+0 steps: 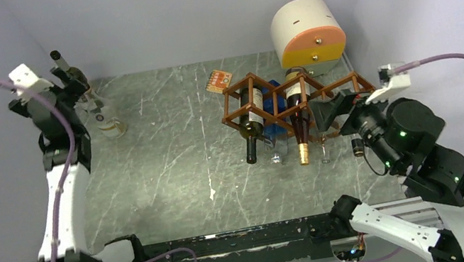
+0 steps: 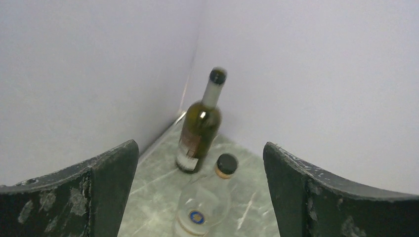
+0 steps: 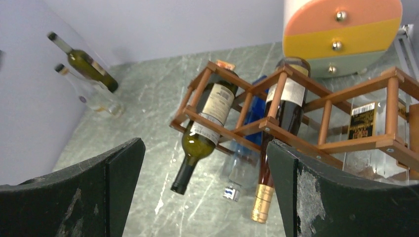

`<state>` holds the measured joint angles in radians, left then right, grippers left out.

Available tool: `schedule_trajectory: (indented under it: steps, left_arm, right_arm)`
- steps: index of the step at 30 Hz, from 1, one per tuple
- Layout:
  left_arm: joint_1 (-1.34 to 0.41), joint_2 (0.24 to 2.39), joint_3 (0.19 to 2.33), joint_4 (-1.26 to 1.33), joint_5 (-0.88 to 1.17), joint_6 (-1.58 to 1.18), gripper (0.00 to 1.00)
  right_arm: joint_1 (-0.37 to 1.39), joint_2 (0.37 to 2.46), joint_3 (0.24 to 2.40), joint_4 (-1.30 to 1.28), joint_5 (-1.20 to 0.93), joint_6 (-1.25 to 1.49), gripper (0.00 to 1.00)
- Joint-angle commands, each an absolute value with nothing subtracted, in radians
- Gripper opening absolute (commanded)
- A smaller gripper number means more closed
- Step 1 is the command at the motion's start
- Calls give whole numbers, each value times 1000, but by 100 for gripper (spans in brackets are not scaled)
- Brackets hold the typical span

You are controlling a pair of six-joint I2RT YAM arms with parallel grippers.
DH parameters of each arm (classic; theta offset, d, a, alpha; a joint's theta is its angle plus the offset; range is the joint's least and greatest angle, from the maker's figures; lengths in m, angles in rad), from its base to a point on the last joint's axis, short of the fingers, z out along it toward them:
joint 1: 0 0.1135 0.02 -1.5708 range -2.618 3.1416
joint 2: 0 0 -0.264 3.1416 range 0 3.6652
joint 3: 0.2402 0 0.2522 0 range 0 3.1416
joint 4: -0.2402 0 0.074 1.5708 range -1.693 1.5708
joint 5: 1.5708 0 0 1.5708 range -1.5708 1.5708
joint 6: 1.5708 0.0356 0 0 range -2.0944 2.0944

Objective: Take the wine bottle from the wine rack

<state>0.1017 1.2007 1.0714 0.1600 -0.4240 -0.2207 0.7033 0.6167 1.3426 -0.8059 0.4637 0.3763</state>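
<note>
The reddish-brown lattice wine rack (image 1: 336,85) stands at the back right and also shows in the right wrist view (image 3: 356,143). In it lie a green bottle with a black neck (image 1: 251,127) (image 3: 202,128), a dark bottle with a gold cap (image 1: 300,122) (image 3: 276,133) and a clear bottle lower down (image 3: 242,168). My right gripper (image 1: 330,113) (image 3: 205,192) is open and empty, above the right part of the rack, apart from the bottles. My left gripper (image 1: 72,80) (image 2: 200,197) is open and empty in the far left corner.
A green bottle (image 2: 200,128) (image 1: 60,60) and a clear bottle (image 2: 205,197) (image 1: 108,120) stand upright in the far left corner, below the left gripper. A cream-and-orange cylinder (image 1: 308,32) sits behind the rack. A small orange card (image 1: 218,80) lies left of the rack.
</note>
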Motion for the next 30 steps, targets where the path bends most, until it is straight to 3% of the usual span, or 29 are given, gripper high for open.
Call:
schedule_trajectory:
  steps: [1, 4, 12, 17, 30]
  left_arm:
    - [109, 1004, 987, 175, -292, -271, 99]
    - [88, 937, 880, 318, -97, -207, 99]
    - [-168, 950, 882, 305, 66, -119, 99]
    - [-340, 953, 863, 321, 50, -76, 100]
    - [-481, 992, 883, 285, 65, -59, 97]
  right_arm:
    - [704, 680, 1313, -893, 458, 403, 100]
    - [703, 748, 1272, -906, 409, 431, 100]
    - [703, 913, 1129, -753, 184, 544, 100]
    - [703, 926, 967, -542, 44, 639, 100]
    - [703, 1047, 919, -504, 171, 728, 98]
